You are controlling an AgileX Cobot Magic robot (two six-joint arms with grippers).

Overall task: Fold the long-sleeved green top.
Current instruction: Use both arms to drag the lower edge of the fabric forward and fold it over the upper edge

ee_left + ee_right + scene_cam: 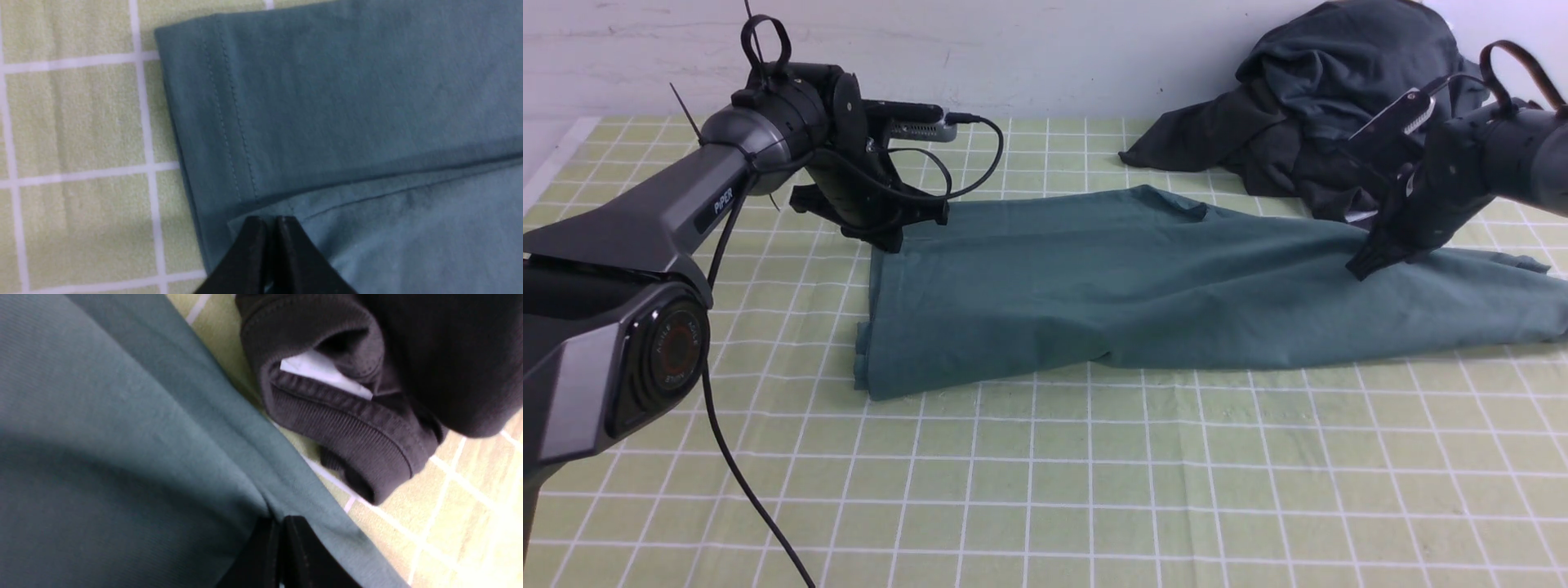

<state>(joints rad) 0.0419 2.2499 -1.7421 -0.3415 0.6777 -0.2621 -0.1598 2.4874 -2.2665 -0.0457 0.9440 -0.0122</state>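
A pale wall (1094,49) backs a table covered in a lime-green checked mat (1094,490), where the green long-sleeved top (1135,294) lies spread flat in a wide band across the middle, already doubled over itself, with a heap of dark charcoal garments (1323,90) piled just behind its right end. From the front, the left gripper (888,238) is closed just above the table at the top's far left corner and the right gripper (1365,265) at its far right edge, next to the dark heap. The left wrist camera shows that arm's jaws drawn together, tips at the cloth where a stitched hem (229,114) overlaps a lower layer; whether any fabric is caught between them cannot be told. The right wrist camera shows the other jaws likewise closed, a crease in the green cloth running straight into the tips, which suggests a pinch on the top's edge, while a dark ribbed cuff (347,428) with a white label (322,373) sits just beside it across a sliver of mat. The risks from here look plain: a left grip on only the upper layer, or on nothing, would let that corner drop and skew the fold as the arms lift, and a right arm travelling so near the charcoal pile could snag the cuff and drag it onto the green top.
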